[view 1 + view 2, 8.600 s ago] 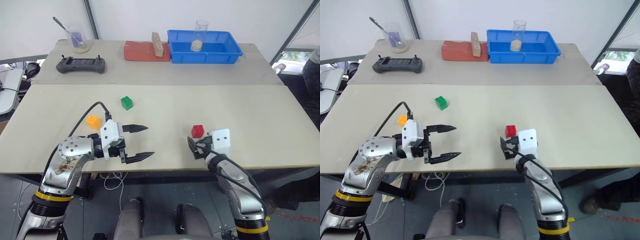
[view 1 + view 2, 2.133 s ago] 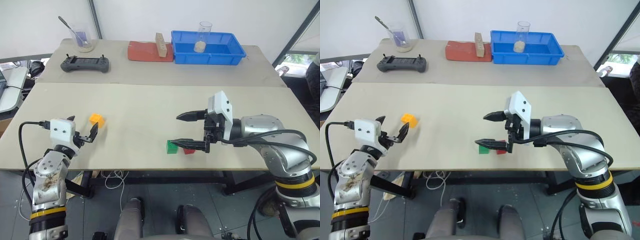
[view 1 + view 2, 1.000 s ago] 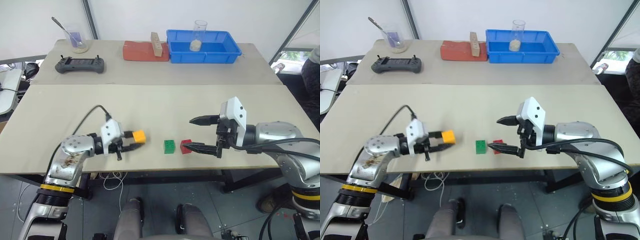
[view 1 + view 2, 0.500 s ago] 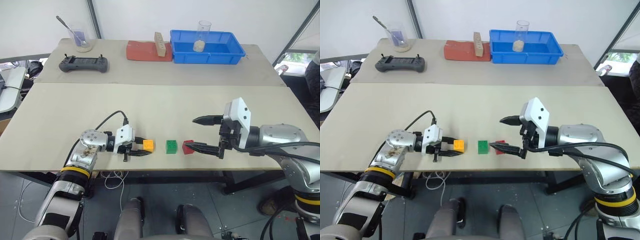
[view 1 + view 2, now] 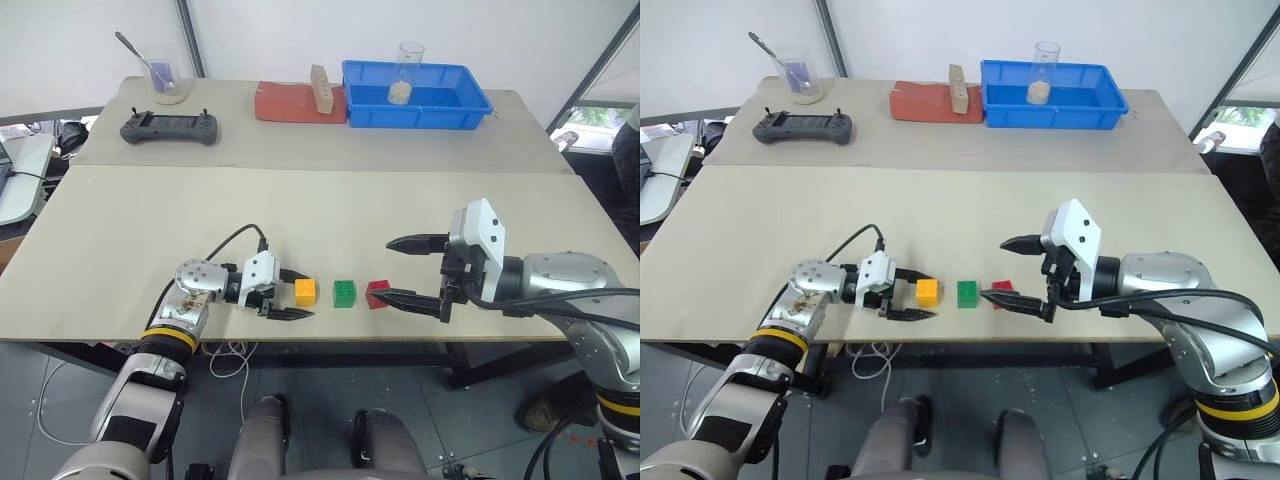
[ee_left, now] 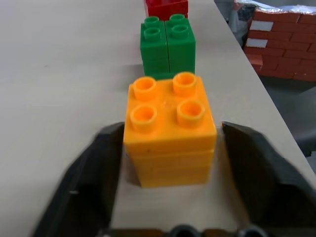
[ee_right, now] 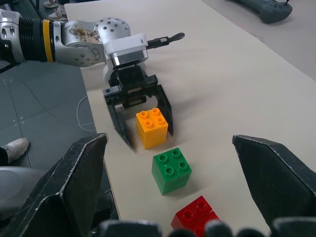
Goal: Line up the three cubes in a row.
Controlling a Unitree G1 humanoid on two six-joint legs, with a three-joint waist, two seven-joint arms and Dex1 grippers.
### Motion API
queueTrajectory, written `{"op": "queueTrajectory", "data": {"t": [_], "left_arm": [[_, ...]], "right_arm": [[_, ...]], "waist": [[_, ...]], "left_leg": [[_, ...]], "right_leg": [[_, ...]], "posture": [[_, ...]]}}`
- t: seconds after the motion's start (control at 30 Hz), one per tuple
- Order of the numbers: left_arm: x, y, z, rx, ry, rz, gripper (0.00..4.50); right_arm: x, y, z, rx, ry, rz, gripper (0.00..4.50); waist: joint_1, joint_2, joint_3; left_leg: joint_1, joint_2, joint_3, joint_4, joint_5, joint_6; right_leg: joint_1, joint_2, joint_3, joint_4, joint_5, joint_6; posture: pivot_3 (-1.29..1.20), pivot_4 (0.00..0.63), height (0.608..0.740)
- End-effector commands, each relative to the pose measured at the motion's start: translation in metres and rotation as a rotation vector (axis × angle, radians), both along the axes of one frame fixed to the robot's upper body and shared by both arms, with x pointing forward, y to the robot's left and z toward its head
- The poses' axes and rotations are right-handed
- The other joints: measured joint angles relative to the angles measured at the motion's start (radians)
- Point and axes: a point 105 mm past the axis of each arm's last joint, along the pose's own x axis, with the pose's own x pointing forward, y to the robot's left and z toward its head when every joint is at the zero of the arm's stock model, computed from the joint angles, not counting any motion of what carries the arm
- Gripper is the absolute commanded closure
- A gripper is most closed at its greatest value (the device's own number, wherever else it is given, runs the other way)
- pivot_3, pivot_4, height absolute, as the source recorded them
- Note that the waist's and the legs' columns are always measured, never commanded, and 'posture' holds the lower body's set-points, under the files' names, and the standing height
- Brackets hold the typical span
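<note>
The three cubes stand in a row near the table's front edge: orange [image 5: 305, 291], green [image 5: 344, 293], red [image 5: 377, 293]. My left gripper [image 5: 307, 295] is open around the orange cube [image 6: 170, 128], which rests on the table with a small gap to each finger [image 6: 94, 173]. The green cube [image 6: 168, 44] and the red cube [image 6: 165, 7] line up beyond it. My right gripper [image 5: 379, 267] is open at the row's right end, both its fingers raised above the table.
On the back table are a blue bin [image 5: 415, 117] with a glass cup [image 5: 405, 70], a red pad [image 5: 285, 103] with a wooden block [image 5: 320, 90], a black controller [image 5: 168, 127] and a cup with a spoon [image 5: 168, 85]. The table's front edge [image 5: 330, 342] runs just in front of the cubes.
My left gripper, shut on the orange cube half a second ago, has opened and left the cube on the table next to the green one. The right arm has stayed still.
</note>
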Motion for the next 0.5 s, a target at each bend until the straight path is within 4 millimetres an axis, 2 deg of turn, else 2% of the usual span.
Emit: {"op": "queueTrajectory", "data": {"t": [0.03,0.1,0.27,0.5], "left_arm": [[0.002,0.006,0.006,0.020,-0.008,-0.006,0.13],[0.003,0.012,0.011,0.020,-0.018,0.009,0.13],[-0.001,0.036,0.046,0.016,-0.050,0.091,0.13],[-0.003,0.081,0.125,0.045,-0.112,0.323,0.13]], "right_arm": [[-0.001,-0.001,0.012,0.006,-0.047,0.003,0.00],[-0.001,-0.001,0.013,0.010,-0.049,0.009,0.00],[-0.001,0.001,0.027,0.023,-0.082,0.025,0.00],[-0.005,-0.015,0.056,0.009,-0.119,-0.006,0.00]], "waist": [[-0.003,0.000,0.000],[-0.006,0.000,0.000],[-0.019,0.000,0.000],[-0.011,0.000,0.001]], "left_leg": [[0.000,0.000,0.000,0.000,0.000,0.000],[0.000,0.000,0.000,0.000,0.000,0.001],[0.000,0.001,-0.001,0.000,0.001,0.001],[0.000,0.001,-0.001,-0.001,0.000,-0.001]], "right_leg": [[0.000,0.000,0.000,0.000,0.000,0.000],[0.000,0.000,0.000,0.001,0.000,0.000],[-0.002,0.001,0.000,0.003,0.000,0.000],[-0.002,0.001,0.000,0.001,-0.002,0.000]], "posture": [[0.00,0.150,0.740],[0.00,0.150,0.740],[0.00,0.150,0.740],[0.00,0.150,0.740]]}}
